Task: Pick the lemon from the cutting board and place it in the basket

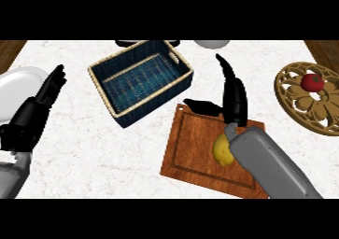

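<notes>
Head view: lemon (223, 150) on cutting board (199, 154), basket (141, 81) holds nothing visible.

My right hand (230, 100) hangs over the board's far edge, fingers straight, thumb out to the side, holding nothing; my forearm hides the lemon's right side. The lemon's long axis runs near-to-far, with one tip pointing away from me. My left hand (34, 112) rests open at the left, beside a white plate (10, 91). A wooden trivet (316, 100) at right carries a tomato (312, 82).

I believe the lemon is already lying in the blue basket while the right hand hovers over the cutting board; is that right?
Not quite: the head view shows the lemon on the cutting board, beside the right hand. The blue basket holds nothing.
</notes>
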`<action>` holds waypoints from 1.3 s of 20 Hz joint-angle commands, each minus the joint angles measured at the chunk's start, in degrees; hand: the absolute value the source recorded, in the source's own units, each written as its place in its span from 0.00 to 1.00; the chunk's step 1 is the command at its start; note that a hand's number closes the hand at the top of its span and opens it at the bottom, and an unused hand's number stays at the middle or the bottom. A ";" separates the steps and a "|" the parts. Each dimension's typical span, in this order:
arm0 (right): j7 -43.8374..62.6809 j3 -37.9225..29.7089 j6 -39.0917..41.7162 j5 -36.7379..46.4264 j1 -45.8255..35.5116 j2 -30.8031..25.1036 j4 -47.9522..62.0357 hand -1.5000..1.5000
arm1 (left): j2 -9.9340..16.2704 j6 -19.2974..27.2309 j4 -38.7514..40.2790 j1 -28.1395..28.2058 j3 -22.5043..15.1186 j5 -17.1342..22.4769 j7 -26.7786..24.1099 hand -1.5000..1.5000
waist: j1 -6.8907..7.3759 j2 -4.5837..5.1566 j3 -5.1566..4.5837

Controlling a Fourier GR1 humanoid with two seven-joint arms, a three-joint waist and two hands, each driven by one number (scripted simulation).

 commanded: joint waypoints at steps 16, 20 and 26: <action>55.19 6.14 60.43 -16.27 -23.04 -12.77 -9.16 0.00 | -0.18 -0.57 0.33 2.95 2.02 -0.07 -3.19 0.50 | -0.81 0.23 0.78; 55.60 5.74 61.52 -20.06 -20.88 -15.82 -10.71 0.00 | 0.56 -1.28 -0.53 2.99 3.37 0.32 -1.61 0.50 | -0.29 0.59 0.86; 56.33 8.26 59.91 -21.47 -16.36 -18.27 -17.57 0.00 | -3.43 -0.17 2.92 0.07 0.98 -3.24 -2.45 0.50 | -1.01 0.82 0.86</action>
